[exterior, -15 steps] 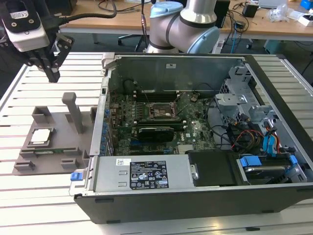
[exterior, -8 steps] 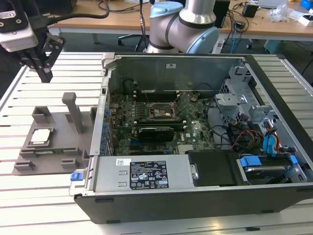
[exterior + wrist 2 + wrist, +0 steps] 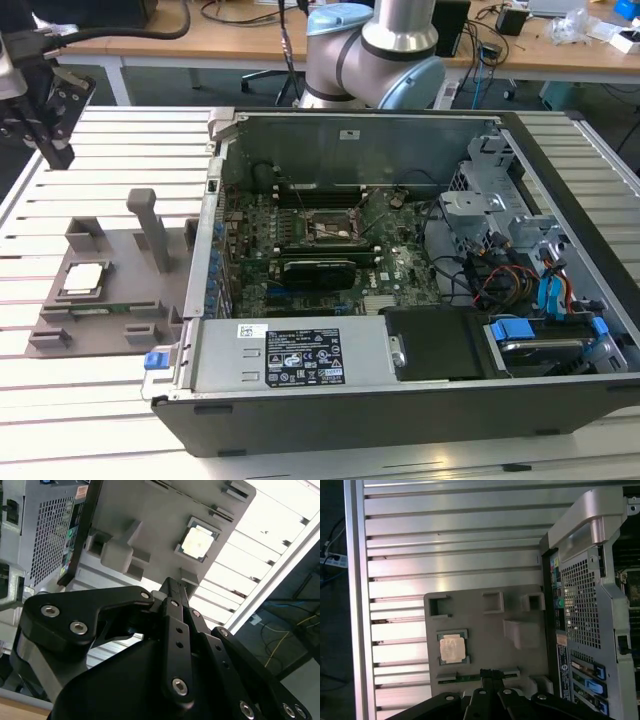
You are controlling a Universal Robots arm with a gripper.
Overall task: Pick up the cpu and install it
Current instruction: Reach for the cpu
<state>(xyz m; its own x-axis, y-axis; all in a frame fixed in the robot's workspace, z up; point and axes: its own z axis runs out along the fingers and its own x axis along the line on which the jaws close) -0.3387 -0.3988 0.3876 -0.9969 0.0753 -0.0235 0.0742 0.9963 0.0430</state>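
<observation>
**Item: cpu on tray, pincer empty over table**

- **Pincer** (image 3: 57, 157): black, two-fingered, in the upper left of the exterior view, over the slatted table (image 3: 120, 140). In both wrist views its fingertips (image 3: 172, 583) sit drawn together at a narrow point with nothing between them. It touches neither tray nor chip.
- **Cpu** (image 3: 83, 279): small flat square with a silvery top and a darker rim. It lies flat in a square recess of the grey tray (image 3: 112, 250), at the lower left of the exterior view and well apart from the pincer. In the first wrist view the cpu (image 3: 453, 647) lies just beyond the closed fingertips (image 3: 490, 672). In the second wrist view it (image 3: 197, 541) shows bright against the tray (image 3: 150, 510).
- **Tray**: grey plastic with raised blocks and one tall upright post (image 3: 150, 225). It lies on the table, just beside the case wall. A narrow green board (image 3: 95, 310) sits in a slot just beside the cpu.
- **Computer case** (image 3: 400, 405): dark and lying open, filling the centre and the exterior view's right. Its green motherboard is exposed.
- **Socket** (image 3: 328, 228): dark square with a metal frame, near the middle of the motherboard, with no chip seen in it.
- **Arm base** (image 3: 375, 45): silver and pale blue, behind the case at top centre.
</observation>
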